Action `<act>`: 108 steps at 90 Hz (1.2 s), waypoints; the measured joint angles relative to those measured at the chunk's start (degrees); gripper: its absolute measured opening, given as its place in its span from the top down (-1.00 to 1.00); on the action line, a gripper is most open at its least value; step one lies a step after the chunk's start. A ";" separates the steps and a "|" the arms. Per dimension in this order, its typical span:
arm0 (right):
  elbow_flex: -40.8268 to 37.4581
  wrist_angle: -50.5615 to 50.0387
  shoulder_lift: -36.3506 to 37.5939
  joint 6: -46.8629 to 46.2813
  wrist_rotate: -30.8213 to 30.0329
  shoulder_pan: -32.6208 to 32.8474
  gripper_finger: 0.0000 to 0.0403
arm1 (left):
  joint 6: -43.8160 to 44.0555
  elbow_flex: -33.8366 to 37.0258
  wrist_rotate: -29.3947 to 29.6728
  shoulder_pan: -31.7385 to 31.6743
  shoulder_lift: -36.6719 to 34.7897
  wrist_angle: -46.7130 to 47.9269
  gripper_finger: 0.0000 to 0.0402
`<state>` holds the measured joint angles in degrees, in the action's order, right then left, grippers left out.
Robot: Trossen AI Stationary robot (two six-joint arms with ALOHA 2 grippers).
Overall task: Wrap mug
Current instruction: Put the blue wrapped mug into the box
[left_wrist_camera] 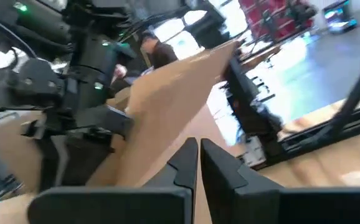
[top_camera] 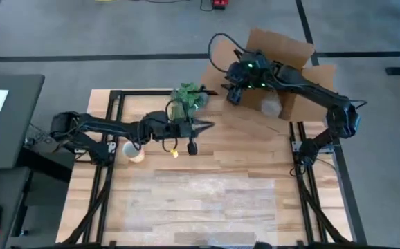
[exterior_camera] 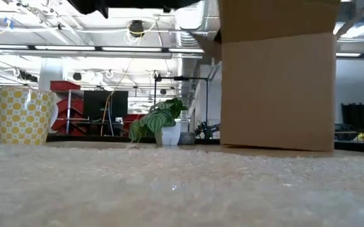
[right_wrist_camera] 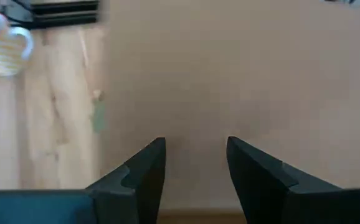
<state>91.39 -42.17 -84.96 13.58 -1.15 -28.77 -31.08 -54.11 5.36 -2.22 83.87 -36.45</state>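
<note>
High view: cardboard box (top_camera: 283,76) at far right edge of table (top_camera: 214,194). R gripper (top_camera: 232,93) hovers by box flap, jaws apart, empty. L gripper (top_camera: 201,126) mid-table, fingers closed, nothing held. Mug (top_camera: 134,151), yellow-patterned, stands beside L arm, untouched. Best: set mug on spread wrap first, keep mug upright, approach slow.
</note>
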 joint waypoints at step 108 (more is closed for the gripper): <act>-2.06 -19.97 11.18 -15.73 -0.68 23.48 0.21 | -0.98 -16.33 5.56 -1.71 15.05 17.00 1.00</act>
<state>89.34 -62.15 -73.78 -2.15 -1.83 -5.29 -32.06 -70.44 10.92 -3.94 98.92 -19.45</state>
